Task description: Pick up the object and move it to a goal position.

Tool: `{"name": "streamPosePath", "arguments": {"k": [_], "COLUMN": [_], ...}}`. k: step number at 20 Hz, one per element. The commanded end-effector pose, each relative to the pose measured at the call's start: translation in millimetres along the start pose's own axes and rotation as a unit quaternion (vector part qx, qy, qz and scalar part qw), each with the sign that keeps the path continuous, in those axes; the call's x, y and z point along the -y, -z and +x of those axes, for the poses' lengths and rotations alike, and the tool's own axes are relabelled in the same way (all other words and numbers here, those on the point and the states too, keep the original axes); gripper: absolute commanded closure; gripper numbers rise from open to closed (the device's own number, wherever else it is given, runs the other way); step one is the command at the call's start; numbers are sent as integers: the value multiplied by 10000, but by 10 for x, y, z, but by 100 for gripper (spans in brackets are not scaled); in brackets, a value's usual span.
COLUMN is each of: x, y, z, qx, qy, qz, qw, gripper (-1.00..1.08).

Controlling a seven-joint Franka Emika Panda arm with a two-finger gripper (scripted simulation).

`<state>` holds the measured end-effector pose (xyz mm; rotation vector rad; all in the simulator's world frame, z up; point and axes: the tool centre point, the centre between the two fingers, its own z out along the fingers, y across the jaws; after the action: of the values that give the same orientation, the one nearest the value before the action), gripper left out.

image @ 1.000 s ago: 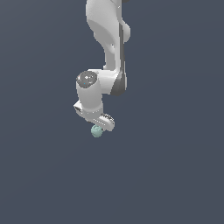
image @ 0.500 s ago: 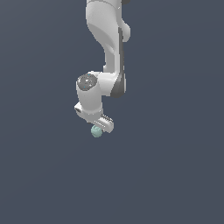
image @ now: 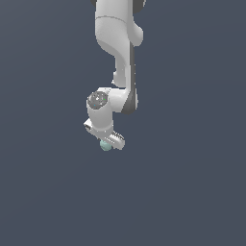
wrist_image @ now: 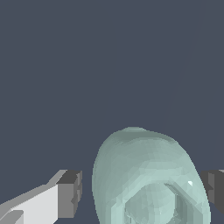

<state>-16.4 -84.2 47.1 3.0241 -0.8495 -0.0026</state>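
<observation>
Claw [image: 106, 143] fingers [wrist_image: 70, 192] flank the pale teal object [wrist_image: 148, 179]; whether they grip it, I cannot tell.

Featureless grey-blue simulator void

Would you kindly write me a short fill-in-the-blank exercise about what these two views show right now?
1. The small lumpy ball is pale teal-____ in colour.
2. In the exterior view, the ball sits at the lower end of the ____ robot arm.
3. In the wrist view, the ball lies ____ the two dark fingertips of the gripper.
4. The background behind everything is a plain dark ____-grey.

Missing words: green; white; between; blue
</observation>
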Motion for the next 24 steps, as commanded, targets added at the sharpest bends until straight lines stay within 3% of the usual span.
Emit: {"name": "streamPosePath", "arguments": {"k": [1, 2, 15, 24], "x": [5, 5, 18, 132], "y": [-23, -23, 6, 296], "z": [9, 9, -5, -193], "qx": [-7, -7, -8, -8], "qy": [-1, -1, 2, 2], "qz": [4, 4, 8, 8], "qw": [10000, 10000, 10000, 10000], "gripper": [-92, 108, 108, 108]}}
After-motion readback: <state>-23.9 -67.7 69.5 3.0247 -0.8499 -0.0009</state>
